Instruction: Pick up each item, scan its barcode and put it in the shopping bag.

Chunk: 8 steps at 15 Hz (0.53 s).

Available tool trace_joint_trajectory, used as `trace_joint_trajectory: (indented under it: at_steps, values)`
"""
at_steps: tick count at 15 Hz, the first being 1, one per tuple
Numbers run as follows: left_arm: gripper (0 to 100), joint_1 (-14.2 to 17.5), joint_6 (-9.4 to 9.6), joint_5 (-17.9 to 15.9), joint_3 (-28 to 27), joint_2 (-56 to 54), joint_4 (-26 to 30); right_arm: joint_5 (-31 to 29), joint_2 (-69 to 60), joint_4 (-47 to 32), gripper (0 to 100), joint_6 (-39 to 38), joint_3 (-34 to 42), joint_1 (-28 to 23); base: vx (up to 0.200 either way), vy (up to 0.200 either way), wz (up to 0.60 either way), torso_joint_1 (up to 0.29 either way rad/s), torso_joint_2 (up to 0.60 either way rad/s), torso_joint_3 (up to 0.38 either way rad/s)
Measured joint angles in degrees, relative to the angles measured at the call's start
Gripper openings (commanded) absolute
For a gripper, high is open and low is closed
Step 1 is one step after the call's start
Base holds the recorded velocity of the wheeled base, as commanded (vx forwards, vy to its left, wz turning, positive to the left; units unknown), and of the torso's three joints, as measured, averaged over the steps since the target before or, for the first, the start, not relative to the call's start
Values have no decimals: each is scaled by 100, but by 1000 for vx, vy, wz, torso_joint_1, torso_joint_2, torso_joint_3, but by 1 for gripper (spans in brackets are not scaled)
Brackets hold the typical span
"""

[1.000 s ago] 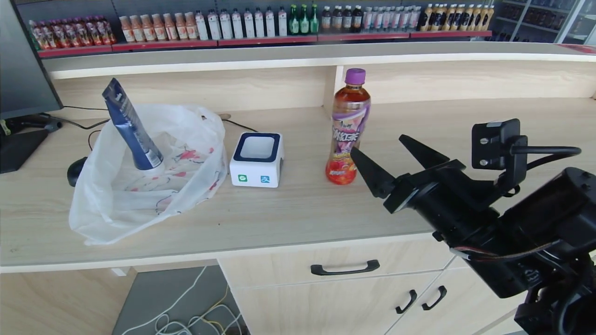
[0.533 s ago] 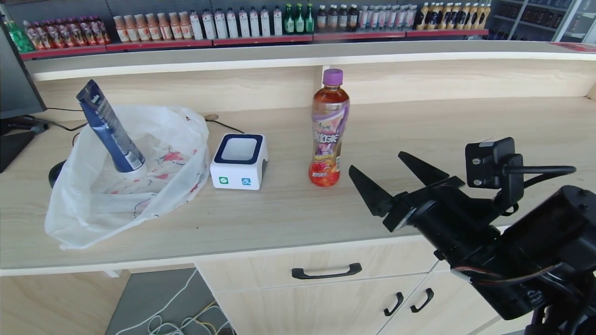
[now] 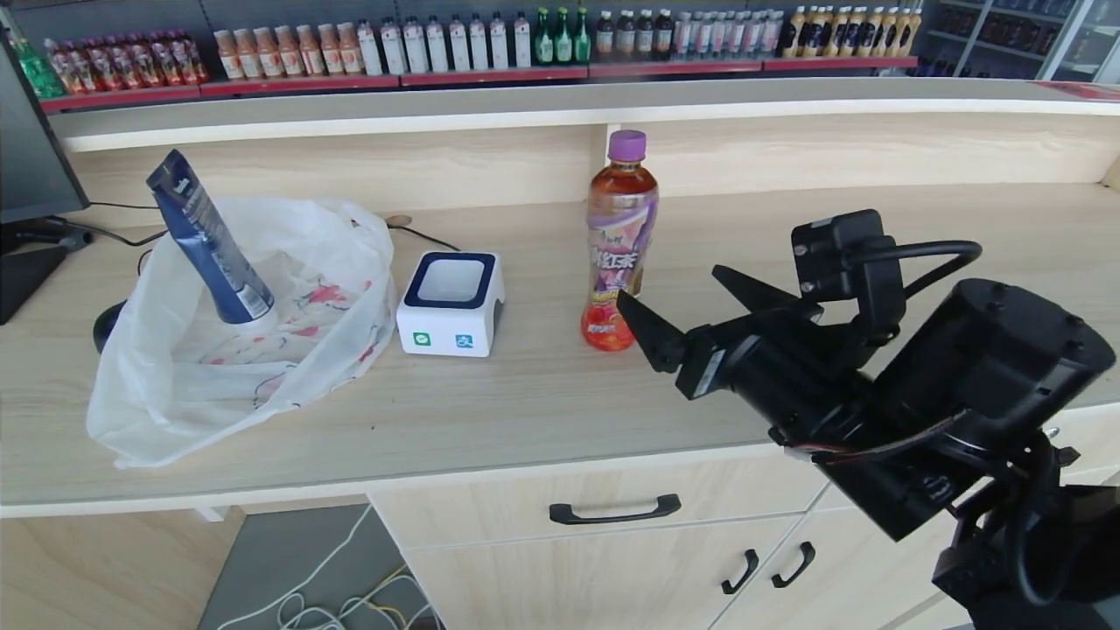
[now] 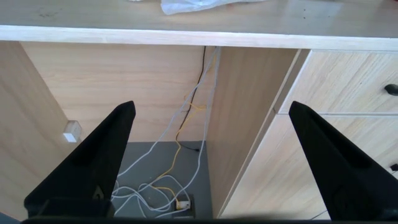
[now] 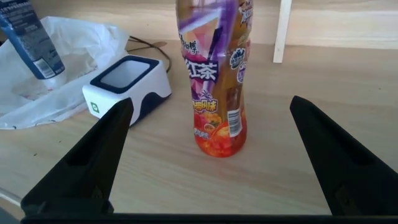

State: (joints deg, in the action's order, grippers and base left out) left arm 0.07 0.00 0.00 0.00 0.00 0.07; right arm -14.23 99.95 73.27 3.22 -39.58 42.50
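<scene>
Well, your right gripper (image 3: 670, 284) hung with jaws spread, the bottle (image 3: 619, 236) upright at its ten o'clock on the counter (image 3: 542, 394). A finger clipping that tall bottle could have toppled it.

One each: bottle (image 3: 619, 241), tube (image 3: 210, 241), bag (image 3: 219, 394), scanner (image 3: 451, 302), perhaps mouse (image 3: 105, 325).

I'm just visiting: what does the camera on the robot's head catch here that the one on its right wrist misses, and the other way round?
Head view adds: the purple cap of the bottle, the drink shelves behind the counter, the drawers below it, and the right gripper seen from outside, open, close to the bottle.
Right wrist view adds: the barcode on the bottle's label.
Both: the bottle upright on the counter, the white scanner beside it, and the shopping bag with the blue tube in it.
</scene>
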Motion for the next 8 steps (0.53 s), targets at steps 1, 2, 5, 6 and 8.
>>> trace_joint_trajectory:
  at_steps: [1, 2, 5, 6, 8]
  values:
    - [100, -7, 0, 0, 0, 0, 0, -61, 40, -286, 100, 0, -276, 4, 0, 0, 0, 0, 0, 0]
    - [100, -5, 0, 0, 0, 0, 0, -101, 101, -460, 100, 0, -549, -2, 0, 0, 0, 0, 0, 0]
    - [100, -7, 0, 0, 0, 0, 2, -123, 429, -634, 100, -5, -1231, -27, 0, 0, 0, 0, 0, 0]
    - [100, -5, 0, 0, 0, 0, 2, -118, 562, -640, 100, -5, -1413, -72, 0, 0, 0, 0, 0, 0]
    - [100, -2, 0, 0, 0, 0, 2, -118, 805, -642, 100, 0, -1675, -146, 0, 0, 0, 0, 0, 0]
